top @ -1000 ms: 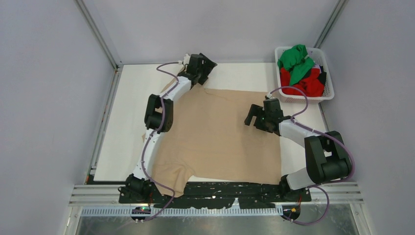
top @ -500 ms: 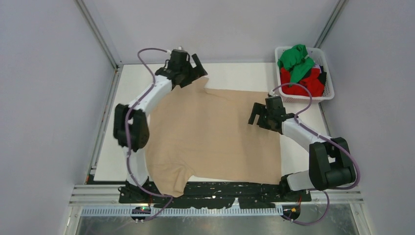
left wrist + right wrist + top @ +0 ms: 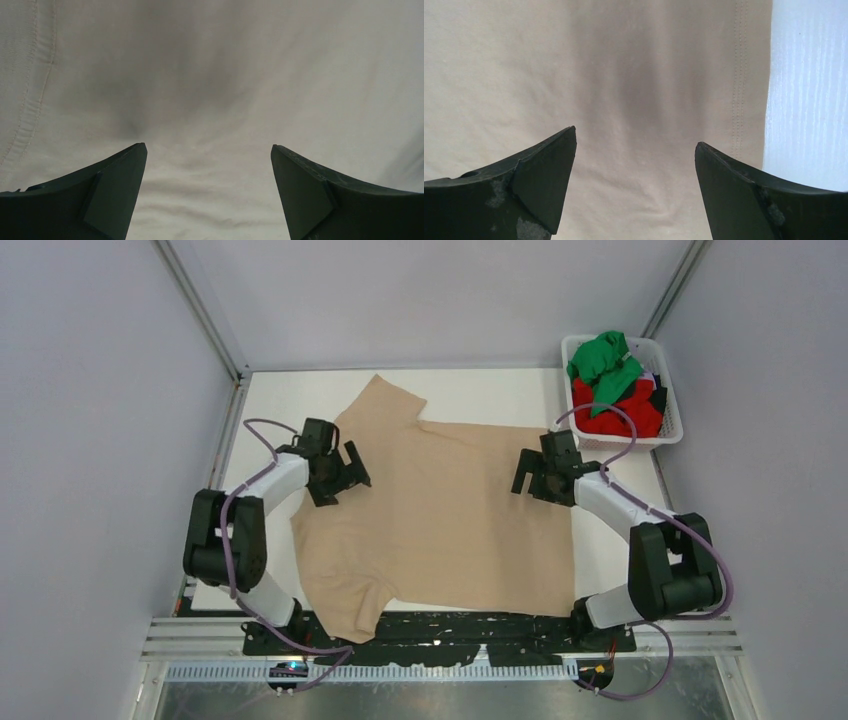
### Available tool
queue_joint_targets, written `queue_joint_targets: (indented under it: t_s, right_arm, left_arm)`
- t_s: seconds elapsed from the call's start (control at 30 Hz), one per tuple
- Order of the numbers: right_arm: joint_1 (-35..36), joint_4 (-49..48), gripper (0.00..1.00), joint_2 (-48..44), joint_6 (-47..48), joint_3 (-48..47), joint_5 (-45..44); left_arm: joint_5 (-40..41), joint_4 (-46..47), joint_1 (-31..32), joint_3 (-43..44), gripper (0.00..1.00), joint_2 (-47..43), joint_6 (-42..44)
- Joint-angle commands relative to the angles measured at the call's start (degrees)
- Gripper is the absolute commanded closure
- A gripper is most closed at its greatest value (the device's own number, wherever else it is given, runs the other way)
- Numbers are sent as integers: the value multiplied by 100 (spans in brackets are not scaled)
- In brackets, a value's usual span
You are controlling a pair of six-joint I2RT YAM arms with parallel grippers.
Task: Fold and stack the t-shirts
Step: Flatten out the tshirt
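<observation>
Fingers on our left gripper [image 3: 208, 147] and right gripper [image 3: 635, 135] are spread wide, holding nothing, above the flat beige t-shirt [image 3: 450, 510].

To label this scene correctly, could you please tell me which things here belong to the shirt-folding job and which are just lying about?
Job: beige shirt, spread on the table; green shirt and red shirt, heaped in the basket; left pincer and right pincer, both open over the beige shirt.
Just there: white basket; table.
</observation>
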State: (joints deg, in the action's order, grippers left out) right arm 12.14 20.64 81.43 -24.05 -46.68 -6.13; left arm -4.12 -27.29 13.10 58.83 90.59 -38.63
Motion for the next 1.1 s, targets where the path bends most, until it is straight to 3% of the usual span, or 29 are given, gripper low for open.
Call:
queue_joint_targets:
  t_s: [0.0, 0.43, 0.57, 1.07]
  right_arm:
    - [-28, -70, 5, 333, 157, -365, -23]
    - [-279, 25, 5, 2064, 201, -1650, 478]
    - [-355, 104, 5, 2734, 217, -2361, 938]
    - [-679, 1050, 4, 4677, -40, -5415, 1051]
  left_arm:
    - [-668, 671, -228, 148, 0, 443, -295]
    - [-836, 5, -792, 1459, 0, 1872, -454]
    - [-1100, 76, -902, 1736, 0, 2220, -544]
    - [-1130, -440, -1131, 3641, 0, 3382, -862]
